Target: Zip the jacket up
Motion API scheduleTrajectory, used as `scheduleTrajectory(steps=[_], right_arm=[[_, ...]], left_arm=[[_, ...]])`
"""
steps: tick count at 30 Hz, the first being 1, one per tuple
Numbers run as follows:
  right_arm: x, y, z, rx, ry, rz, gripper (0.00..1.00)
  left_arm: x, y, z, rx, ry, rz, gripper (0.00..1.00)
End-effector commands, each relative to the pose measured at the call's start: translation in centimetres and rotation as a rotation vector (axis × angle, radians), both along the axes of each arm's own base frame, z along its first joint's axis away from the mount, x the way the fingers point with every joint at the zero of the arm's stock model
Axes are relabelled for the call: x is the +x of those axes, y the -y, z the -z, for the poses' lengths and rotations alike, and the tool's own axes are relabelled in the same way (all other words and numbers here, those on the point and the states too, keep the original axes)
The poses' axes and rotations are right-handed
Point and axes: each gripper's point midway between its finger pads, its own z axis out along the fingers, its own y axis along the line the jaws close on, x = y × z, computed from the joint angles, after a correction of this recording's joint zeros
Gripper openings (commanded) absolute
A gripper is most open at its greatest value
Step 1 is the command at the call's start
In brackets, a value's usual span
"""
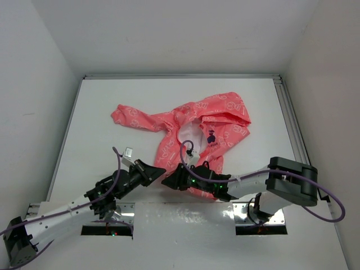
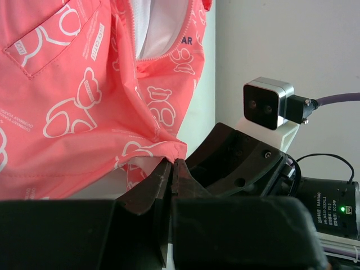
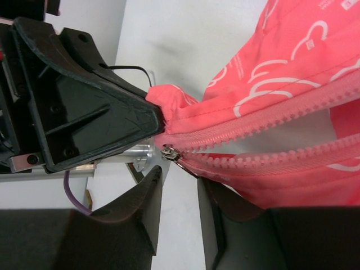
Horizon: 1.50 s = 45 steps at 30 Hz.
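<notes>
The coral-pink jacket [image 1: 191, 129] lies on the white table, hood far, hem near, with its front open and white lining showing. My left gripper [image 1: 160, 170] is shut on the bottom hem corner of the jacket [image 2: 73, 95], and the cloth is pinched at the tips of my left gripper [image 2: 172, 162]. My right gripper [image 1: 167, 181] is open just beside it. In the right wrist view the metal zipper slider [image 3: 169, 152] sits at the bottom of the two pink tooth rows [image 3: 264, 121], just beyond my open right gripper [image 3: 179, 179]. The left gripper [image 3: 84, 112] holds the hem beside the slider.
The table has white walls on the left, far and right sides. A metal rail [image 1: 292, 129] runs along the right edge. The arm bases [image 1: 107, 222] sit at the near edge. The right arm's wrist camera [image 2: 269, 104] shows close by in the left wrist view.
</notes>
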Motion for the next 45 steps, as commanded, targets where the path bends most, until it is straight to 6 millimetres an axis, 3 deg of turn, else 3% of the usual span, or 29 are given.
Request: scheduleTrajectory(steps=[1,16,20,24,27,30,33,35,37,40,41,42,45], right_arm=[[0.8,-1.0,-3.2,0.105,0.067,0.011,0.3],[0.6,-0.2,-3.8,0.128,0.08,0.022,0.19],[0.8,0.0,-3.5,0.117,0.081,0.033,0.08],[0.7,-0.3,-3.5,0.128,0.077,0.024,0.09],[1.0,-0.3,-3.7,0.131,0.085,0.036,0.18],[0.9,-0.4,-3.8,0.126,0.084,0.031,0.06],[1.0,-0.5,-3.6,0.111,0.077,0.033,0.02],[0.7,-0.6,-2.9,0.077,0.062,0.016,0.06],[0.6,-0.6,-2.7,0.073,0.051,0.012,0.2],[0.6,-0.7,-2.3,0.066,0.041,0.014,0.23],[0.5,-0.8,-2.2,0.06,0.041,0.007,0.2],[0.5,-0.9,-2.5,0.074,0.043,0.003,0.1],[0.6,-0.7,-3.1,0.11,0.056,0.013,0.0]], left_arm=[[-0.9,-0.4,3.0,0.034,-0.037,0.02,0.0],[-0.9,-0.2,3.1,0.039,-0.041,0.028,0.0],[-1.0,-0.2,3.3,0.036,-0.046,0.028,0.0],[-1.0,-0.2,3.6,0.035,-0.049,0.028,0.0],[-1.0,-0.2,3.5,0.047,-0.05,0.031,0.0],[-1.0,-0.3,3.6,0.043,-0.05,0.025,0.0],[-1.0,-0.4,3.6,0.054,-0.051,0.023,0.0],[-0.9,-0.5,3.8,0.054,-0.051,0.018,0.0],[-0.9,-0.3,3.5,0.035,-0.046,0.019,0.0],[-0.9,-0.4,3.5,0.047,-0.045,0.022,0.0],[-0.9,-0.4,3.5,0.043,-0.046,0.021,0.0],[-0.9,-0.3,3.5,0.035,-0.043,0.022,0.0],[-0.9,-0.4,3.5,0.049,-0.047,0.022,0.0]])
